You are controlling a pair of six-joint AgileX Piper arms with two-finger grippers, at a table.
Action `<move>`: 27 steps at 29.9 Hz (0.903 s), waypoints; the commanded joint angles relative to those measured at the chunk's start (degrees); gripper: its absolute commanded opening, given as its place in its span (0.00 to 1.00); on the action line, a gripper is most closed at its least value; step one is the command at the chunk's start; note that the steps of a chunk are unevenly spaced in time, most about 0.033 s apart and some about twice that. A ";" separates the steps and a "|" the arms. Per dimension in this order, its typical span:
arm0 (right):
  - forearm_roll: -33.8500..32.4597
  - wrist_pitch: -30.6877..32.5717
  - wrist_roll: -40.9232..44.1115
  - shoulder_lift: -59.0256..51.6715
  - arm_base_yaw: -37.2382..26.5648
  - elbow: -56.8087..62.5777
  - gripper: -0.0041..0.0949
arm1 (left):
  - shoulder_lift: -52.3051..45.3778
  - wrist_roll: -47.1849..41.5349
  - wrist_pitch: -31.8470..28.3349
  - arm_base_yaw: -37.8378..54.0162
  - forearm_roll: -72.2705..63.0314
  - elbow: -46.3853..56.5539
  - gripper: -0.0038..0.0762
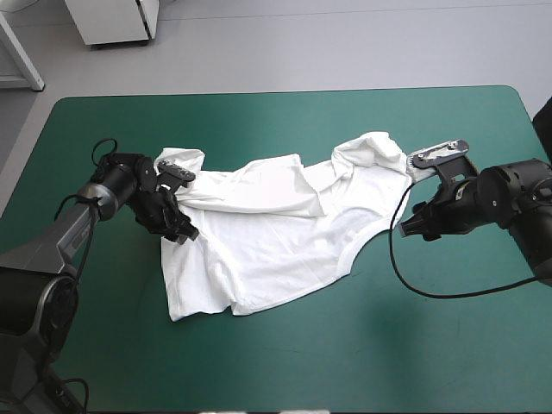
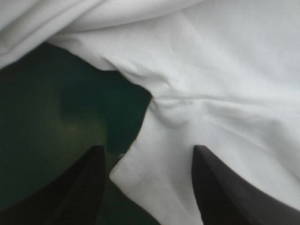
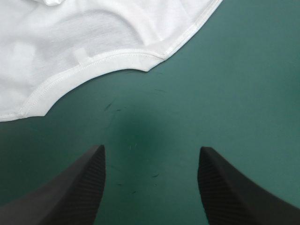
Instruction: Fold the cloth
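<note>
- Left gripper stands spread around a T-shirt edge, perhaps a hem, ready to pinch.
- Right gripper, jaws apart, is empty over the teal-green cover, facing the neckline.

I see my left arm as a grey link ending in black, rounded wrist joints; my right arm is black and bulky; the left pincer and right pincer carry broad black fingers, fin-shaped and finely ribbed.
</note>
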 commanded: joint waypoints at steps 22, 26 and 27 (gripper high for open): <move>-8.97 -5.26 6.56 9.33 0.09 -3.57 0.60 | 2.61 0.09 6.25 -0.07 -5.82 -1.74 0.02; -8.75 -6.33 6.56 15.17 0.09 -9.06 0.60 | 2.61 0.39 7.14 -0.07 -8.31 -1.74 0.02; -8.75 -6.33 6.71 16.89 0.09 -10.91 0.60 | 2.61 1.06 7.14 -0.07 -9.05 -1.74 0.02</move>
